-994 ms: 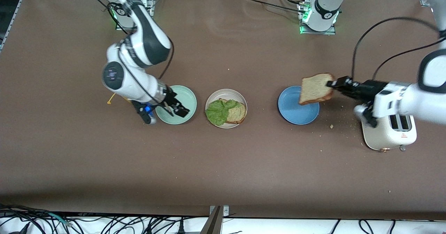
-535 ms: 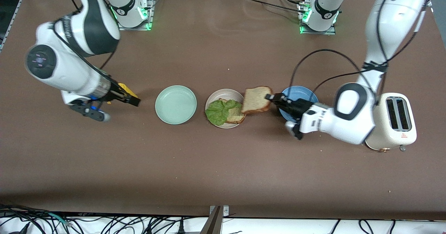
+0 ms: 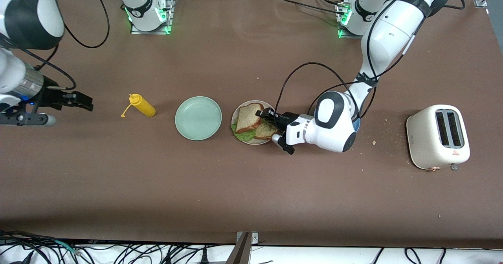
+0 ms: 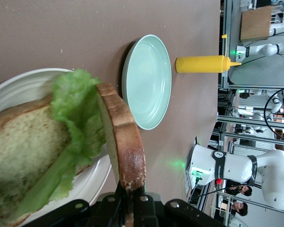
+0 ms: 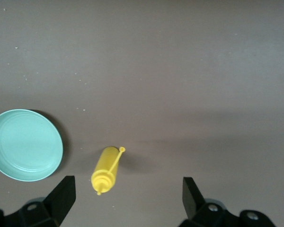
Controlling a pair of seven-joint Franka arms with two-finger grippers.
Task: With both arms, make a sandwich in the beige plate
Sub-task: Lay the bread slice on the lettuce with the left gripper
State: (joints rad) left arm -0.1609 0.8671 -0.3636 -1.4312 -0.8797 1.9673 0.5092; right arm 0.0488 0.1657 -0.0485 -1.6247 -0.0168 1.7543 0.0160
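Observation:
The beige plate (image 3: 272, 107) holds a bottom bread slice (image 3: 267, 131) with a green lettuce leaf (image 3: 241, 135) on it. My left gripper (image 3: 262, 114) is over the plate, shut on the crust of a second bread slice (image 3: 247, 117), held tilted over the lettuce. In the left wrist view the held slice (image 4: 123, 137) stands on edge against the lettuce (image 4: 78, 106), above the bottom slice (image 4: 23, 142) and the plate rim (image 4: 19, 79), with my left gripper (image 4: 130, 191) clamped on it. My right gripper (image 3: 83, 101) is open and empty over bare table at the right arm's end (image 5: 128, 194).
A yellow squeeze bottle (image 3: 142, 105) stands upright beside the mint-green plate (image 3: 198, 118); both show in the right wrist view, bottle (image 5: 106, 172) and plate (image 5: 23, 144). The blue plate (image 3: 357, 125) is mostly hidden under the left arm. A white toaster (image 3: 438, 136) stands at the left arm's end.
My left gripper carried the bread slice from over the blue plate to over the beige plate, above the lettuce. My right arm withdrew from the mint-green plate toward its end, uncovering the yellow bottle.

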